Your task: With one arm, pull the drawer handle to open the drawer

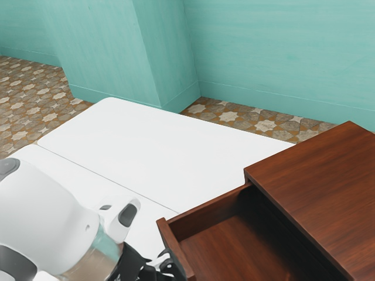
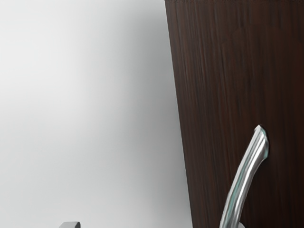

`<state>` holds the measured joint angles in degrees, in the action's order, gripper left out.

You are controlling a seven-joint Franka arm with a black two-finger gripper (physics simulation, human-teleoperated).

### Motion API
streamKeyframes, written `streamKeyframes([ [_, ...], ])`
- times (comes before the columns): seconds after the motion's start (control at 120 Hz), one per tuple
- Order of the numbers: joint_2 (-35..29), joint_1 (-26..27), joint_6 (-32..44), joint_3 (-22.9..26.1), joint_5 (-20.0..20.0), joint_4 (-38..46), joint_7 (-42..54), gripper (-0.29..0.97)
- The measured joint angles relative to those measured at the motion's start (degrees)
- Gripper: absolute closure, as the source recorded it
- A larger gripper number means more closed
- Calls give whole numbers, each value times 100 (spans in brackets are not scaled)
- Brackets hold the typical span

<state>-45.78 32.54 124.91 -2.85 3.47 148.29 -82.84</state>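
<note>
The end effector (image 1: 150, 270) sits low against the front of the drawer (image 1: 176, 237), by the curved metal handle (image 2: 247, 183); how far open it is cannot be told. The drawer stands pulled out of the dark wood cabinet (image 1: 328, 181), beside the white bench (image 1: 146, 146).

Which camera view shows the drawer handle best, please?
The wrist view. There the curved metal handle shows bright and close against the dark wood drawer front. The exterior view shows the open drawer from above: its inside and the front's top edge, while the side that carries the handle faces away from the camera.
</note>
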Motion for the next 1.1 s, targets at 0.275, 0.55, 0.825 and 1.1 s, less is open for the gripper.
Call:
streamKeyframes([
  [0.275,-103,58,-11,-13,-339,-59,4,25],
  [0.55,-138,205,-150,-7,-502,-365,-20,22],
  [0.825,2227,-544,-2398,-263,-873,-5130,-364,8],
  [1.1,3339,-2667,-4326,-415,-921,-5923,-804,2],
])
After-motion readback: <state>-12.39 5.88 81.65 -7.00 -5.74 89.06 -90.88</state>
